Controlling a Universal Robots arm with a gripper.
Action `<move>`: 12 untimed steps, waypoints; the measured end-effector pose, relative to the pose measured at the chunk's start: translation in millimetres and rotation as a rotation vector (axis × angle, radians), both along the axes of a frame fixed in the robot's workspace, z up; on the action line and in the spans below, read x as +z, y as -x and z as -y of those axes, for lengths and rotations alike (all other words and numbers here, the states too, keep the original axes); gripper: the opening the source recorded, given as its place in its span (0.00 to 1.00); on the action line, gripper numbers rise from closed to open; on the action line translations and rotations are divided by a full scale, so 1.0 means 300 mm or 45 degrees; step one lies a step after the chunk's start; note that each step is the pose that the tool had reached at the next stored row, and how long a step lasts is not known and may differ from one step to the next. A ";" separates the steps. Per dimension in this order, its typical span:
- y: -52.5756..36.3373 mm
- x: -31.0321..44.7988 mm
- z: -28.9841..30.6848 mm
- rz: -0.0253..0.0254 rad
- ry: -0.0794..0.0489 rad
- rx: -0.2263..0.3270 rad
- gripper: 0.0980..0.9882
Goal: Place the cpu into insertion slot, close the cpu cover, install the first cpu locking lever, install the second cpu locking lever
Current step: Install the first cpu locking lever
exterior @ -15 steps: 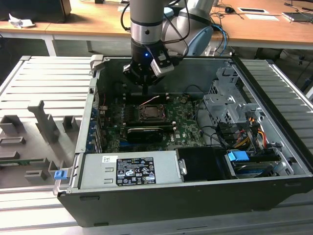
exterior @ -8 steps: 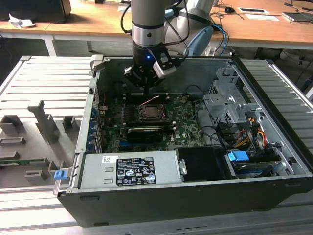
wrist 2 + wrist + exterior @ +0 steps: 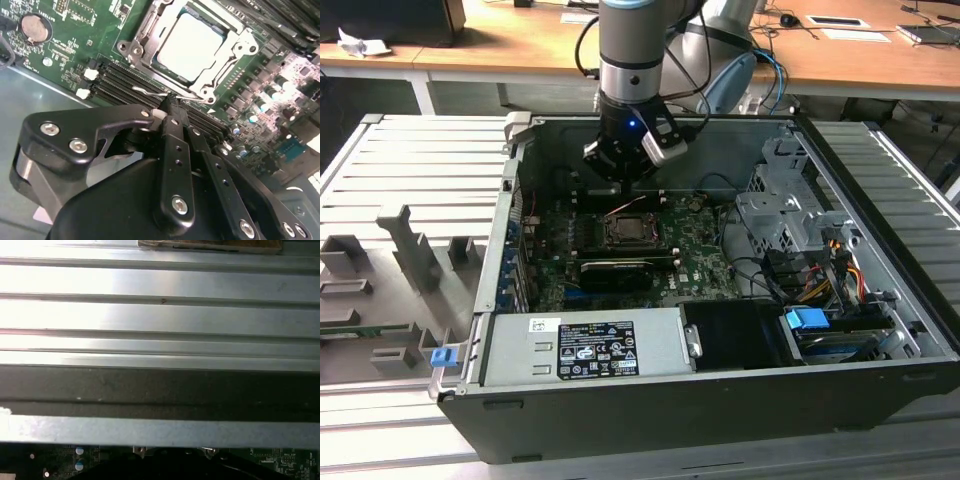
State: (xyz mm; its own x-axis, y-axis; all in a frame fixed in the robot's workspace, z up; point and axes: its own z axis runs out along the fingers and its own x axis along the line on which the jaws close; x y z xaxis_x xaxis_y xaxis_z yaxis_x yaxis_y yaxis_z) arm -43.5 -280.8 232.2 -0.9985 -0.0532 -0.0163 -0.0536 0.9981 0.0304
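Observation:
The cpu [image 3: 192, 42] is a pale silvery square lying in the insertion slot [image 3: 628, 232] on the green board. The cpu cover [image 3: 142, 40], a silver frame, lies flat around it. A thin wire locking lever [image 3: 147, 91] runs along the socket's edge next to the black memory slots. My gripper [image 3: 168, 106] is shut, and its tips sit right at this lever's middle; I cannot tell whether they grip the wire. In the exterior view the gripper [image 3: 620, 172] hangs inside the open computer case, just behind the socket.
A long black card [image 3: 615, 272] lies in front of the socket, with the grey power supply [image 3: 590, 345] nearer still. The drive cage [image 3: 780, 215] and cables fill the exterior view's right. The case wall [image 3: 160, 430] stands close behind the gripper. A grey fixture tray [image 3: 400, 270] lies outside.

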 end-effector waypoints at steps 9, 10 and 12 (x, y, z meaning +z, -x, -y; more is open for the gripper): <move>-0.023 -0.017 -0.011 -0.0002 -0.001 0.012 0.01; -0.026 -0.020 -0.012 -0.0001 -0.001 0.012 0.01; -0.031 -0.026 -0.013 -0.0001 -0.001 0.012 0.01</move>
State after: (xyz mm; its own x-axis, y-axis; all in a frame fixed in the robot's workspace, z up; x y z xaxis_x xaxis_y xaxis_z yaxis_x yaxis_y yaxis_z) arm -34.2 -276.9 224.5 -0.9979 -0.0625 -0.0163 -0.0630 0.9975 0.0312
